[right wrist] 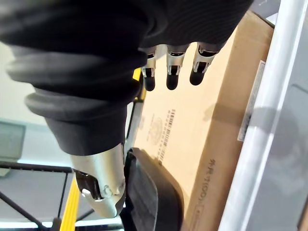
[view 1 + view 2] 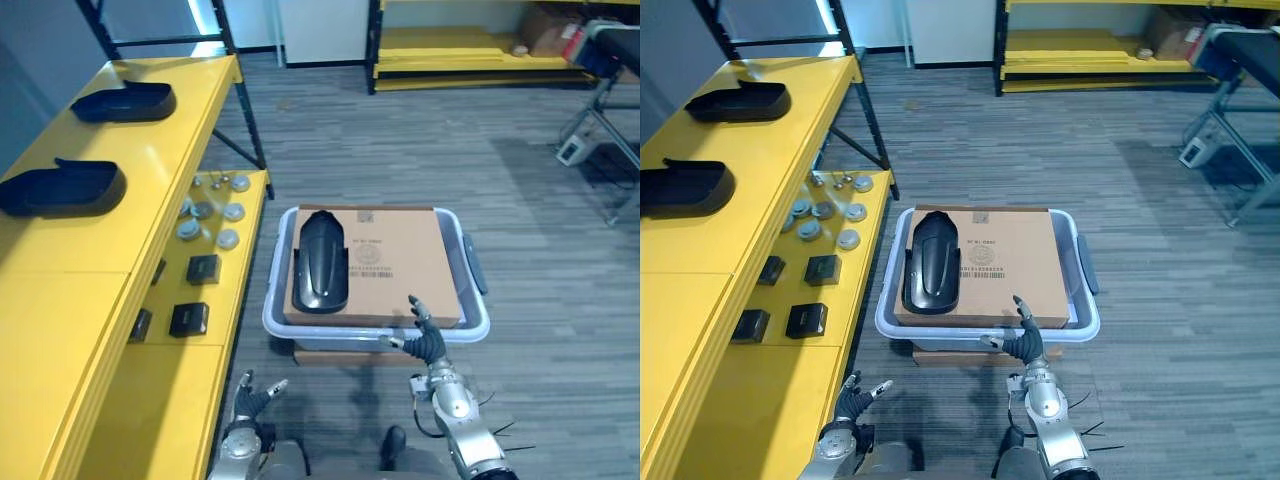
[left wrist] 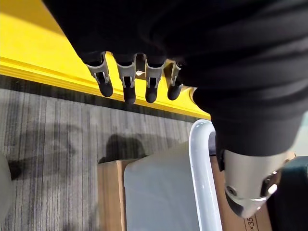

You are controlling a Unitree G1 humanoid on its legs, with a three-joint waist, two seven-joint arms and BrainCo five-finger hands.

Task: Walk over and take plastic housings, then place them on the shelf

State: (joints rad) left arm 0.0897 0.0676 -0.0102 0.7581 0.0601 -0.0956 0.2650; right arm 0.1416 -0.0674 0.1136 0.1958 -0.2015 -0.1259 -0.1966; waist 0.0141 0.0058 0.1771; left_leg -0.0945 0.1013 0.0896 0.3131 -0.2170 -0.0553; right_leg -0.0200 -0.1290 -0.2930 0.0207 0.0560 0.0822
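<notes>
Grey floor [image 2: 400, 160], housing [image 2: 322, 262] on cardboard [image 2: 400, 262], left hand [image 2: 252, 398] and right hand [image 2: 425, 342] relaxed, shelf [image 2: 90, 300] cropped.

A housing [image 2: 322, 262] lies on a cardboard box [image 2: 400, 265] in a bin [image 2: 300, 338], right of the shelf [image 2: 80, 300] bearing two more housings [image 2: 60, 188].

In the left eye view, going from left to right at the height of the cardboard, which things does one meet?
Dark blue plastic housing on the yellow shelf top → small round silver discs → black plastic housing → bare brown cardboard sheet → right rim of the pale grey bin.
</notes>
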